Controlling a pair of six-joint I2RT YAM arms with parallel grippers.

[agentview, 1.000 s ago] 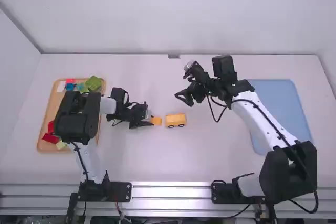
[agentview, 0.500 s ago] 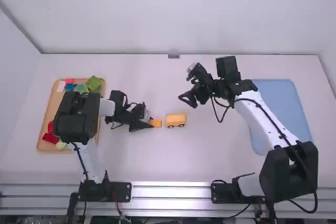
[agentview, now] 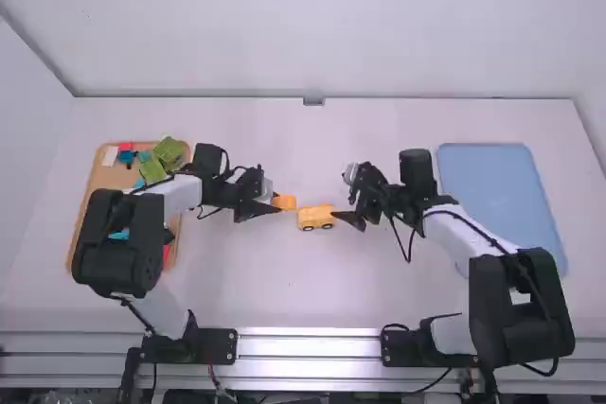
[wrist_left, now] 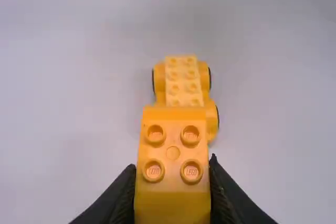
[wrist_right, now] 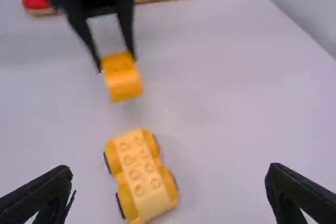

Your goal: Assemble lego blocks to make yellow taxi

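Note:
My left gripper (agentview: 273, 203) holds a yellow-orange block (agentview: 285, 202) just left of the wheeled yellow car base (agentview: 315, 218). In the left wrist view, my left gripper (wrist_left: 172, 195) is shut on the block (wrist_left: 173, 150), whose studs face up; the car base (wrist_left: 182, 80) lies beyond it. The right wrist view has the block (wrist_right: 121, 77) raised above the table, apart from the studded base (wrist_right: 139, 174). Close to the base's right end is my right gripper (agentview: 339, 218); its fingers are spread wide with nothing between them, and the gripper (wrist_right: 170, 190) is open.
A wooden tray (agentview: 83, 205) with green, red and blue blocks stands at the left, partly beneath the left arm. A flat blue tray (agentview: 502, 182) lies at the right, beyond the right arm. White walls rise behind the table.
My left gripper has lifted the block. My right gripper has come down toward the car base's right side. The base appears unmoved.

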